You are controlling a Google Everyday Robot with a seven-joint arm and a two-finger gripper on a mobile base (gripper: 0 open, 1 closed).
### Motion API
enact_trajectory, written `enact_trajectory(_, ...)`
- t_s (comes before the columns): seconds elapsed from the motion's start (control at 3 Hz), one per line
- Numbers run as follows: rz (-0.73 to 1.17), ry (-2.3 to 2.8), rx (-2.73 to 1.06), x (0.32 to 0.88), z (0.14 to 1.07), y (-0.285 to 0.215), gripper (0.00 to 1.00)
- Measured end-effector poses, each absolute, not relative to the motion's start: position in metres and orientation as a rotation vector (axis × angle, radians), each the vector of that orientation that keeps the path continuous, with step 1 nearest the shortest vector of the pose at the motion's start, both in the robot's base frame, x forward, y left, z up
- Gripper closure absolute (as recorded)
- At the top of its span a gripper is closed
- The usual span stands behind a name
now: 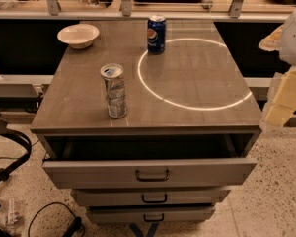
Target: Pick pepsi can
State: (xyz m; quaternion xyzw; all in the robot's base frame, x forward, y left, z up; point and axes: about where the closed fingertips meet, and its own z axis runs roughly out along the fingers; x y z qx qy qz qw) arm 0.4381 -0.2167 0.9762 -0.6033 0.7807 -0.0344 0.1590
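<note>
The pepsi can (156, 34) is short and dark blue with a round red-white-blue logo and a silver top. It stands upright at the back middle of the grey cabinet top (197, 83), on the rim of a bright ring of light (192, 73). My gripper (286, 90) shows as pale cream parts at the right edge of the view, beyond the cabinet's right side and well apart from the can. It holds nothing that I can see.
A taller, slimmer silver-grey can (115, 90) stands upright at the front left of the top. A white bowl (78, 35) sits at the back left. The top drawer (150, 169) is pulled open. Black cables (10, 154) lie on the floor at left. A shelf rail (138, 14) runs behind.
</note>
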Motion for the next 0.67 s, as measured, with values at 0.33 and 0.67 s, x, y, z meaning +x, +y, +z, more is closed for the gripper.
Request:
enact_trajectory(0.33, -0.098, 2.232, -1.725, 0.438, 0.976, -0.217, 0.0)
enact_trajectory(0.67, -0.084, 2.188, -1.642, 0.455, 0.976, -0.216, 0.0)
